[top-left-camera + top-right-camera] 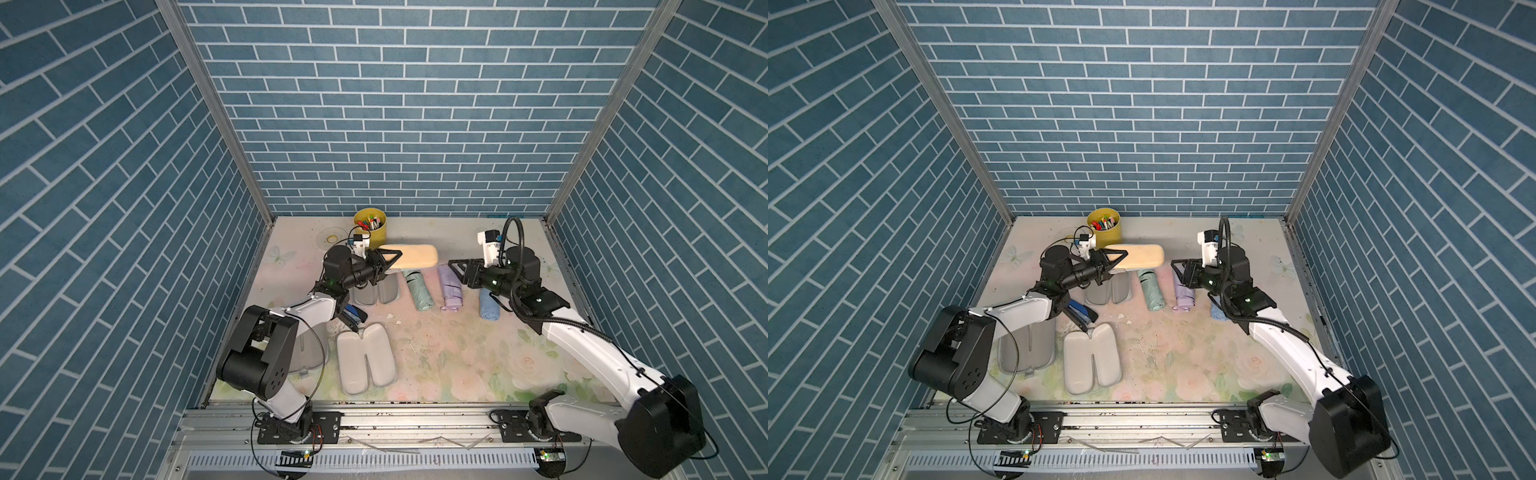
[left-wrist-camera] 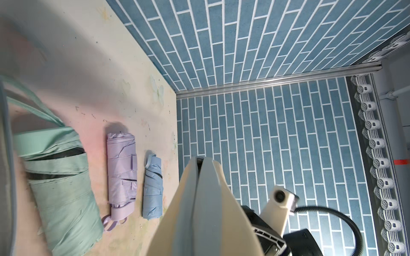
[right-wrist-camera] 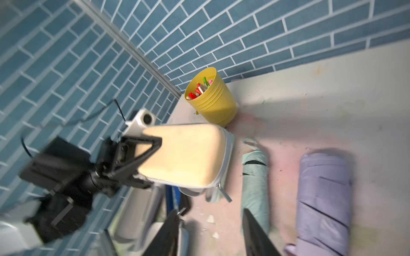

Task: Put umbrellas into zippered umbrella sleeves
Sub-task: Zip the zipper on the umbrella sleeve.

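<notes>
Nearest the front rail, 2 opened sleeves lay pale side up: the front sleeve [image 1: 365, 357] out in the clear and the side sleeve [image 1: 1027, 347] half under the left arm [image 1: 307, 309]. The middle sleeve [image 1: 376, 291] lay open a bit further in. Next to it, the mint umbrella [image 1: 417, 291], lilac umbrella [image 1: 451, 289] and light blue umbrella [image 1: 490, 305] were lined up on the table [image 1: 457, 365], long axes front to back. There was no cream umbrella in sight, so I'd guess it was inside the cream sleeve [image 1: 415, 257]. That one was up in the air, with the left gripper [image 1: 392, 262] clamped top and bottom on 1 end. Key bit: its long axis ran sideways, free end pointing at the right gripper [image 1: 457, 272]. That gripper hovered just beside it, above the lilac umbrella, jaws apart and empty. The zip pull [image 3: 224, 193] dangled at that free end, so the right arm was the closer one. The yellow cup [image 1: 371, 230] sat furthest back.
</notes>
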Robot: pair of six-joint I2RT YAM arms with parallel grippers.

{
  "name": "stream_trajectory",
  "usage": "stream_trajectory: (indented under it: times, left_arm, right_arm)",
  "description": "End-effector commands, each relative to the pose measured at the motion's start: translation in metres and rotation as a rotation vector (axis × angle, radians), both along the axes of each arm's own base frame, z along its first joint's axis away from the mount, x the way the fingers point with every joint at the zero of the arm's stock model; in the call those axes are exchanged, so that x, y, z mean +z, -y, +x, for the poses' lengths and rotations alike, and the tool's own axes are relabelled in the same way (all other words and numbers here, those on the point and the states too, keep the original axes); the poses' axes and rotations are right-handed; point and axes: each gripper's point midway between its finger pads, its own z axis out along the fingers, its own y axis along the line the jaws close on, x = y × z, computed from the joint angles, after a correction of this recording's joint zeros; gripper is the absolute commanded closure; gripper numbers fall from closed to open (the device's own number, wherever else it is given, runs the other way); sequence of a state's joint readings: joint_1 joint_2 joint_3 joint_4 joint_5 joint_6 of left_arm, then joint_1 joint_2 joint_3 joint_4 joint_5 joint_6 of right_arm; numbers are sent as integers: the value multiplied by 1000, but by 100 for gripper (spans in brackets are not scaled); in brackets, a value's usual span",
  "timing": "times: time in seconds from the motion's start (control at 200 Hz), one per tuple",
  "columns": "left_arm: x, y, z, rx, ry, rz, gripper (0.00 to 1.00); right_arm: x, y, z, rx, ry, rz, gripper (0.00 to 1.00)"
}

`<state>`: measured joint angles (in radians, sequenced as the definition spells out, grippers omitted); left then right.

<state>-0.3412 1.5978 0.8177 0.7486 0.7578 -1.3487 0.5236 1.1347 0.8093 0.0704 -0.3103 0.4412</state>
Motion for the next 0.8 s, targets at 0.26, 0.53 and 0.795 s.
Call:
stream_trajectory:
  times: [0.26,0.53,0.795]
  left_arm:
    - [49,11,-26,-151,132,-31,85]
    - [48,14,-31,-179,121,-30,86]
    - [44,14,-32,-186,111,-27,90]
  right_arm:
    - [-39,-21,-4,81,247,-341,53]
    - [-35,-26,9,66,276,-352,60]
    - [-23,-38,9,101,318,-295,72]
